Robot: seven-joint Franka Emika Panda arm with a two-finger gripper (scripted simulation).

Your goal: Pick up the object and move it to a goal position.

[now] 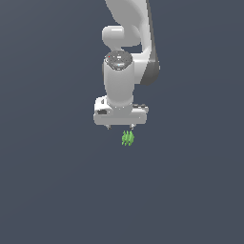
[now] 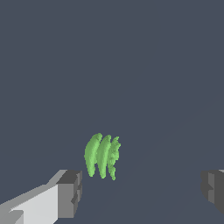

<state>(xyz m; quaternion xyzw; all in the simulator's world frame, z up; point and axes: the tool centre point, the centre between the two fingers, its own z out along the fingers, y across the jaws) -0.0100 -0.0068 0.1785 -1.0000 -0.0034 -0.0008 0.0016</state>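
The object point(image 1: 127, 138) is a tiny bright green cluster of three parallel ridged, pointed lobes lying on the dark grey floor. In the exterior view it shows just below the white gripper point(image 1: 120, 127), slightly toward that view's right. The wrist view shows the object point(image 2: 102, 155) ahead of the fingers, nearer to one dark grey fingertip point(image 2: 70, 192) than to the other. The gripper point(image 2: 142, 190) is open wide, with nothing between its fingers. It hovers close to the object without touching it.
Plain dark grey floor point(image 1: 52, 190) surrounds the object on every side. The white arm point(image 1: 126, 43) rises toward the top of the exterior view. No other objects or containers show.
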